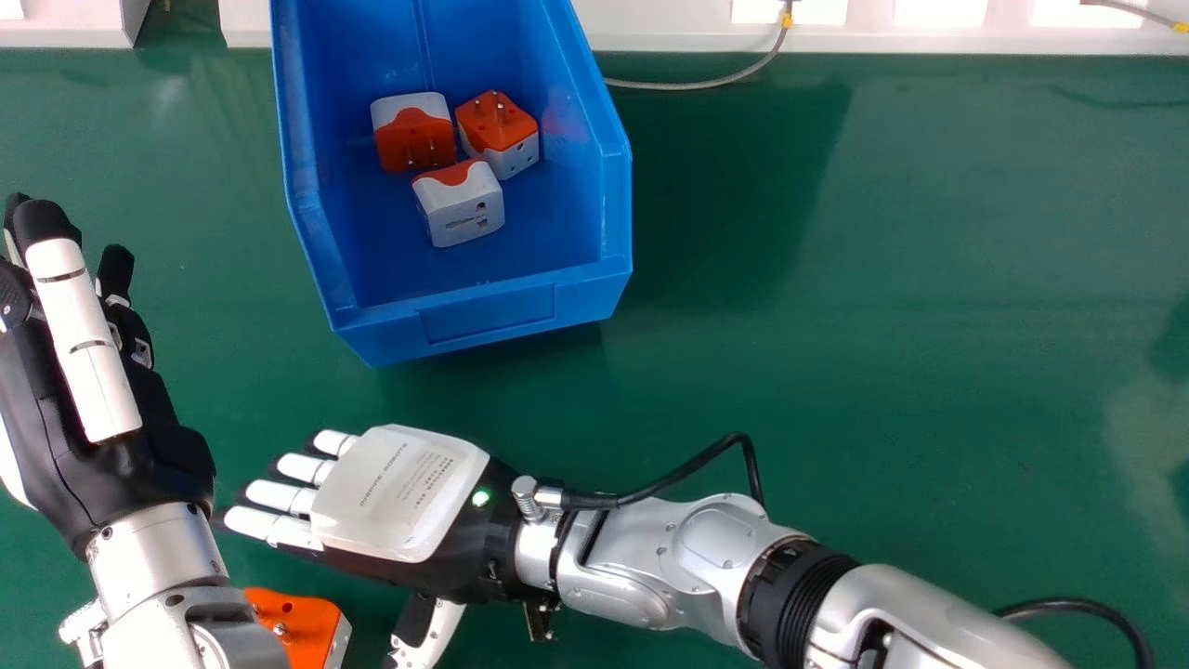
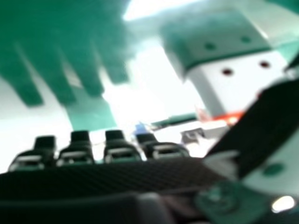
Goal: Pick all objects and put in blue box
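Observation:
In the head view the blue box [image 1: 483, 321] holds three orange and white plug adapters, one of them the front adapter [image 1: 460, 204]. Another adapter [image 1: 302, 627] lies on the green table at the bottom, beside the left wrist and partly hidden by it. My right hand [image 1: 399, 492] is over the table below the box, open, fingers pointing left toward the left wrist, thumb toward the bottom edge. My left hand [image 1: 84, 372] is open at the left edge, fingers pointing up. In the right hand view my right hand [image 2: 107, 175] has straight fingers, with the adapter [image 2: 233, 84] beyond the thumb, not touched.
The green table [image 1: 910, 325] extends to the right of the box. A grey cable [image 1: 687, 85] runs along the back edge by a white frame [image 1: 929, 32]. A black cable [image 1: 1087, 609] lies at the bottom right.

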Controlling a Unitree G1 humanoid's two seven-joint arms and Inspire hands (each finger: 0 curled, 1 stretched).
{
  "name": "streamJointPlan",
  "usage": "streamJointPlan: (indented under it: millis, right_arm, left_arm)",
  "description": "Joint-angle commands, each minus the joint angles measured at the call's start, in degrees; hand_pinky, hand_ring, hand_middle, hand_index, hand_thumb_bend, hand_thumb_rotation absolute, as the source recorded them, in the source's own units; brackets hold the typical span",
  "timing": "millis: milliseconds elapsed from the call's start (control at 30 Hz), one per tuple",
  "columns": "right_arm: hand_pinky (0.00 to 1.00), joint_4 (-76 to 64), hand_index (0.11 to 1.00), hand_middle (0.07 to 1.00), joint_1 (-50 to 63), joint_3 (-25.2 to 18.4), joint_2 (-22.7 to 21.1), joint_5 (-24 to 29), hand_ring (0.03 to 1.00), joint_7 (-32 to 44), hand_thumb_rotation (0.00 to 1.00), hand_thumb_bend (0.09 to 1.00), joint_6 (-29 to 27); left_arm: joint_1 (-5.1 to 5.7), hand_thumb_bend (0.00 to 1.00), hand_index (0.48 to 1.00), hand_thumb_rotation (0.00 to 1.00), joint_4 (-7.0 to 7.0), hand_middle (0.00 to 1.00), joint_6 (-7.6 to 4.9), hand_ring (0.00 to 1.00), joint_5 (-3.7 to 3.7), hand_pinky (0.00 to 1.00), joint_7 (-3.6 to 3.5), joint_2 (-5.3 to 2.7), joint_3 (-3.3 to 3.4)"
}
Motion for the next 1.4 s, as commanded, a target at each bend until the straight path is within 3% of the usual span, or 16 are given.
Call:
streamJointPlan:
  millis: [0, 133, 267, 300, 333, 400, 433, 700, 900, 967, 1100, 1200, 1267, 1300, 1333, 1367]
  right_arm:
    - [0.92, 1.45, 0.982, 0.994, 2.62, -0.90, 14.13, 1.42, 0.961, -4.83, 0.59, 0.880, -3.97]
    - [0.92, 3.01, 0.984, 0.992, 3.93, -1.81, 15.50, 2.22, 0.975, -6.96, 0.55, 0.766, -4.64]
    - [0.96, 5.31, 0.925, 0.974, 10.16, -21.14, 22.52, 27.76, 0.986, 25.25, 0.35, 0.655, -6.80]
    - [0.97, 3.83, 0.927, 0.975, 12.93, -31.89, 26.32, 41.68, 0.989, 38.64, 0.28, 0.614, 2.96]
    - [0.99, 2.41, 0.884, 0.977, 7.84, -20.50, 23.71, 27.46, 0.994, 26.93, 0.14, 0.550, 3.28]
    - [0.98, 0.90, 0.953, 0.991, 3.24, -6.83, 19.24, 10.88, 0.991, 9.09, 0.47, 0.600, -3.88]
    - [0.97, 0.85, 0.946, 0.963, 3.22, -4.26, 18.24, 8.02, 0.959, 4.76, 0.44, 0.641, -7.92]
    - [0.98, 3.58, 0.937, 0.953, 10.44, -16.84, 24.94, 27.50, 0.968, 29.68, 0.34, 0.545, -7.23]
    - [0.96, 3.20, 0.951, 0.967, 9.50, -13.52, 25.70, 24.30, 0.979, 25.68, 0.35, 0.451, -3.97]
    - [0.95, 1.93, 0.957, 0.979, 6.41, -6.87, 23.85, 16.17, 0.983, 16.97, 0.42, 0.441, -5.14]
    - [1.00, 4.46, 0.919, 0.992, 12.88, -13.33, 26.98, 25.77, 0.999, 27.89, 0.17, 0.595, -2.92]
    - [1.00, 3.76, 0.887, 0.999, 11.90, -6.21, 25.34, 17.95, 1.000, 20.90, 0.30, 0.670, -3.51]
    - [1.00, 4.25, 0.882, 1.000, 17.77, -17.98, 27.04, 34.46, 1.000, 41.85, 0.12, 0.563, -2.52]
    - [1.00, 3.74, 0.919, 1.000, 19.34, -21.46, 27.05, 40.12, 1.000, 49.38, 0.20, 0.406, -1.65]
    - [1.00, 3.08, 0.940, 1.000, 20.33, -22.84, 26.79, 43.17, 0.997, 53.06, 0.48, 0.359, -1.00]
    - [0.98, 2.16, 0.943, 0.987, 19.25, -18.55, 25.44, 38.56, 0.971, 46.90, 0.67, 0.348, -2.79]
  left_arm:
    - [0.52, 0.59, 1.000, 0.74, -3.69, 1.00, -0.96, 1.00, 1.01, 0.96, -0.35, -0.91, -0.19]
    - [1.31, 0.60, 1.000, 0.75, -5.61, 1.00, -0.75, 1.00, 1.16, 0.95, -0.40, -0.93, -0.60]
    - [3.10, 0.60, 1.000, 0.75, -9.59, 1.00, 0.72, 1.00, 0.54, 0.95, -0.17, -1.11, -1.03]
    - [3.66, 0.60, 1.000, 0.74, -10.58, 1.00, 1.06, 1.00, 0.50, 0.95, 0.10, -1.28, -1.07]
    - [4.29, 0.60, 1.000, 0.74, -11.47, 1.00, 1.20, 1.00, 0.52, 0.94, 0.27, -1.43, -1.06]
    - [5.70, 0.61, 1.000, 0.74, -12.86, 1.00, 0.95, 1.00, 0.49, 0.95, 0.07, -1.56, -0.95]
    - [6.42, 0.62, 1.000, 0.73, -13.49, 1.00, 0.80, 1.00, 0.56, 0.95, -0.05, -1.59, -0.88]
    - [10.33, 0.63, 1.000, 0.73, -18.91, 1.00, 1.79, 1.00, 0.32, 0.95, 0.47, -1.93, -1.01]
    - [11.74, 0.64, 1.000, 0.73, -21.23, 1.00, 2.51, 0.99, -0.08, 0.93, 0.24, -1.88, -1.73]
    - [12.13, 0.64, 1.000, 0.73, -21.83, 1.00, 2.34, 0.99, -0.11, 0.92, 0.20, -2.02, -2.00]
    - [12.95, 0.61, 1.000, 0.74, -23.01, 1.00, 2.21, 1.00, -0.08, 0.92, 0.13, -2.12, -2.68]
    - [13.24, 0.60, 1.000, 0.76, -23.67, 1.00, 2.47, 1.00, 0.10, 0.92, 0.40, -2.31, -3.00]
    - [13.35, 0.60, 1.000, 0.76, -24.00, 1.00, 2.42, 1.00, 0.07, 0.92, 0.42, -2.35, -3.21]
    - [13.42, 0.60, 1.000, 0.75, -24.16, 1.00, 2.44, 1.00, 0.22, 0.92, 0.49, -2.32, -3.28]
    - [13.47, 0.60, 1.000, 0.75, -24.32, 1.00, 2.55, 1.00, 0.44, 0.92, 0.64, -2.28, -3.35]
    - [13.46, 0.60, 1.000, 0.75, -24.44, 1.00, 2.70, 1.00, 0.51, 0.91, 0.77, -2.24, -3.41]
